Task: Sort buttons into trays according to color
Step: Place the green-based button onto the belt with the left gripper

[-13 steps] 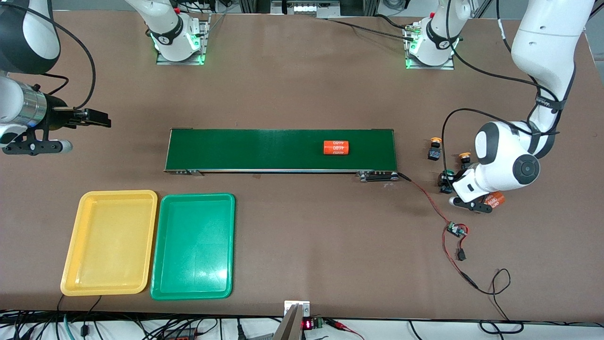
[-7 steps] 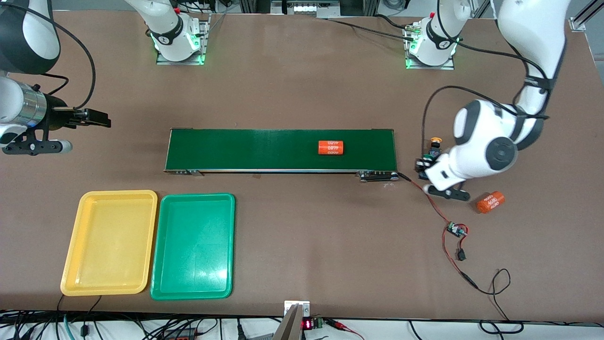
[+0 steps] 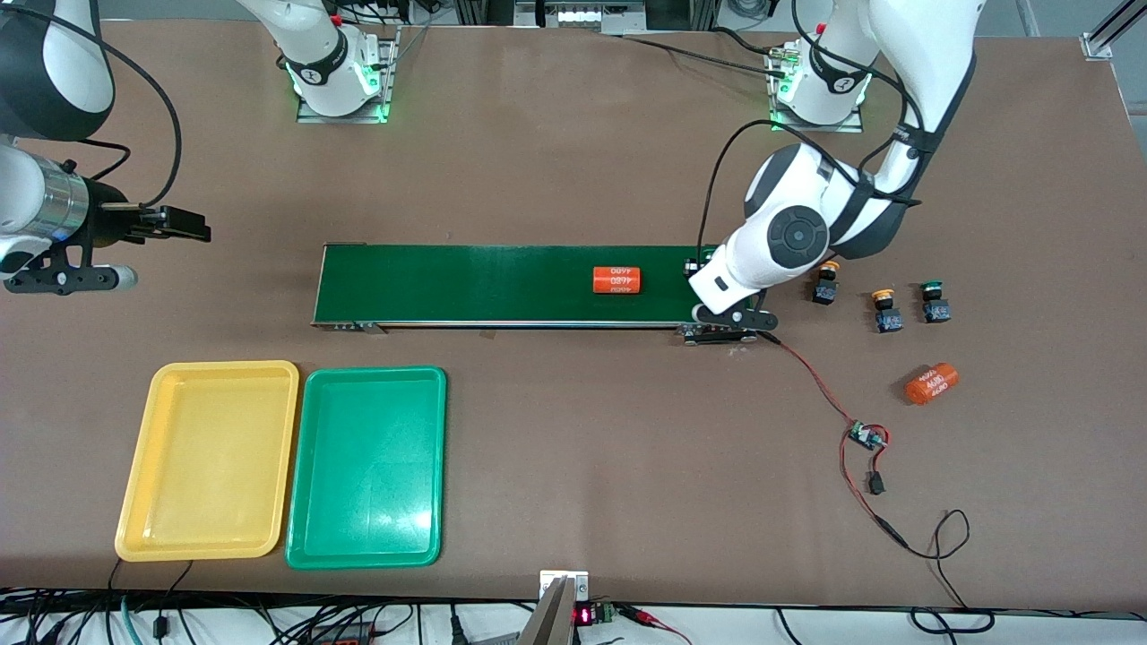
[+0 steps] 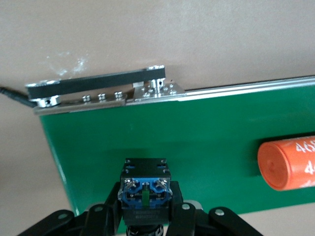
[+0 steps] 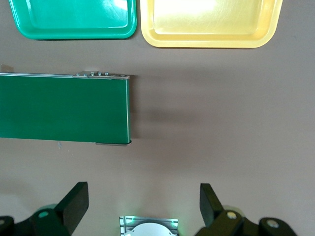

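My left gripper [image 3: 698, 269] hangs over the conveyor belt's [image 3: 502, 282] end toward the left arm, shut on a button [image 4: 146, 184]. That button's black body and blue terminals show between the fingers [image 4: 183, 209]; its cap is hidden. Three buttons stand on the table past that belt end: two yellow-capped [image 3: 825, 285] [image 3: 885, 311] and one green-capped [image 3: 935, 305]. The yellow tray [image 3: 208, 461] and green tray [image 3: 367, 466] lie side by side, nearer the front camera than the belt, both empty. My right gripper [image 5: 142, 199] waits open above the table at the right arm's end.
An orange "4680" cylinder [image 3: 618, 280] lies on the belt, a second one [image 3: 932, 383] on the table near the loose buttons. Red wires and a small circuit board [image 3: 865, 436] trail from the belt's motor end [image 3: 717, 333] toward the front edge.
My left arm has carried the button from the cluster on the table across to the belt's end. The cylinder on the belt has drifted toward the right arm's end. The right arm stayed still.
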Robot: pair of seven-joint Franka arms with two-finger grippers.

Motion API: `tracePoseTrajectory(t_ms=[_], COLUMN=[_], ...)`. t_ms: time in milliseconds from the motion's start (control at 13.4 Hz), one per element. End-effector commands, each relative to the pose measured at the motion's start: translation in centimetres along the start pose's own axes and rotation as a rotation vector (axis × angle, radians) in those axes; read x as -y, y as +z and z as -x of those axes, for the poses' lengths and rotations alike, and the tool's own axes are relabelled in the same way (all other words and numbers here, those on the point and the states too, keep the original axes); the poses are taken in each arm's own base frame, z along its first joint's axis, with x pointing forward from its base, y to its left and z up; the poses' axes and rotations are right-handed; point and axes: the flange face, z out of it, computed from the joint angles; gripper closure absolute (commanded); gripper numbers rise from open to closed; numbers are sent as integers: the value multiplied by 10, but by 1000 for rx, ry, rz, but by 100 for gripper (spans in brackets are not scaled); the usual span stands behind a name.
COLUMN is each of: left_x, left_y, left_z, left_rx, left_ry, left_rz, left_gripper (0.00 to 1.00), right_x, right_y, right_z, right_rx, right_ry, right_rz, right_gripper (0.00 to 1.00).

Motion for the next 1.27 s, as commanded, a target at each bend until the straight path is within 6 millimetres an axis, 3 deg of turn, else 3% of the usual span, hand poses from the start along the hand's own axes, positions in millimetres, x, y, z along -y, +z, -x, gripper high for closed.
tracePoseTrajectory(t_ms=[0, 74, 149, 223, 298, 447, 596, 819, 1192], left_x=[7, 7, 7, 7, 8, 13, 49, 151, 288], left_y=[6, 11, 13, 15, 11, -19, -39, -47, -63], left_z=[-5, -4, -5, -5, -4, -3, -11, -34, -40], left_rx=[-27, -19, -16, -12, -14, -51, -58, -67, -111], left_ry=[-18, -17, -13, -9, -9, -19, -77, -249, -412], left_rz=[25, 23, 23, 21, 19, 19, 20, 37, -5], left_gripper=[87, 82, 59, 23, 0, 0, 0, 0, 0], right_x=[-1, -1, 0, 2, 4, 5, 5, 5, 8], right_y=[-1, 0, 1, 3, 8, 25, 48, 69, 79], right_z=[2, 1, 2, 3, 7, 27, 53, 76, 79], right_rx=[1, -4, -4, -5, -19, -97, -162, -196, -165], right_ry=[-9, -9, -10, -12, -13, -7, 4, 10, 5], right_rz=[-3, -4, -4, -3, -1, 1, -3, -1, -1], right_gripper=[0, 0, 0, 0, 0, 0, 0, 0, 0])
